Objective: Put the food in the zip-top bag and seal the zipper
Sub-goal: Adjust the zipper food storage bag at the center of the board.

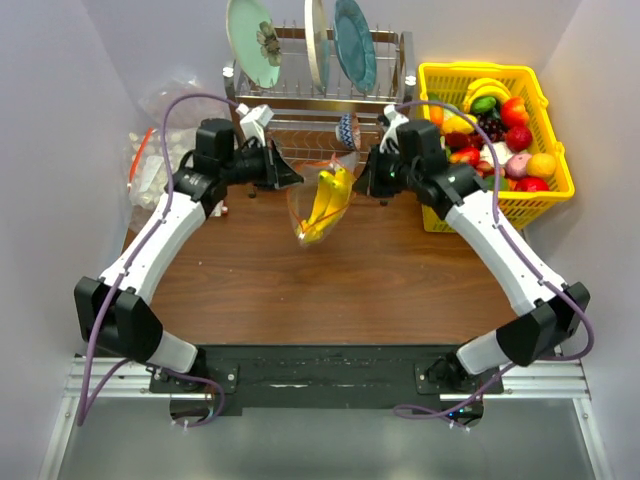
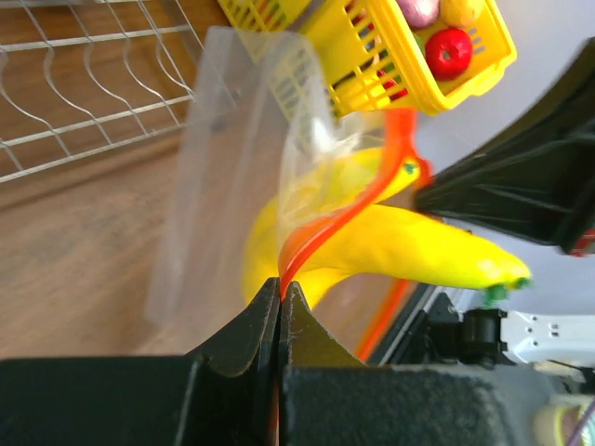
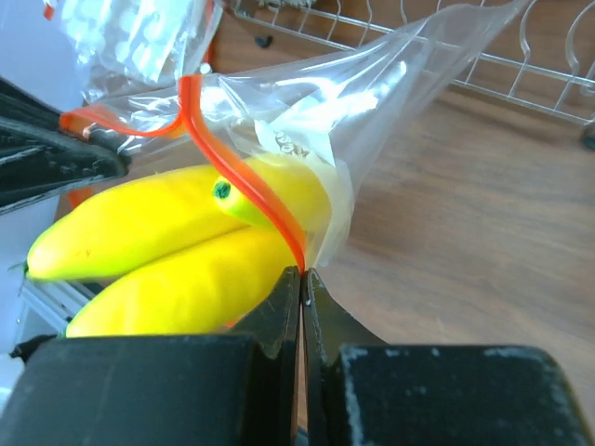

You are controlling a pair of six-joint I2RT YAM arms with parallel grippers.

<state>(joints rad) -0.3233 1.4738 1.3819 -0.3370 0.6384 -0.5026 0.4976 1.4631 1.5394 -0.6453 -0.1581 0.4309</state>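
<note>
Top external view: my left gripper [image 1: 297, 178] and my right gripper [image 1: 362, 180] hold the zip-top bag [image 1: 318, 218] between them over the table [image 1: 400, 285], and the banana bunch [image 1: 332, 192] is inside it. Left wrist view: my jaws are pressed together on the zipper [image 2: 346, 212], with the banana bunch just beyond the tips. Right wrist view: my jaws pinch the same zipper, and the banana bunch lies just beside them, to the left.

The right tool [image 3: 302, 272] pinches the zipper [image 3: 260, 212] (banana bunch [image 3: 158, 255] inside zip-top bag [image 3: 418, 84]).
</note>
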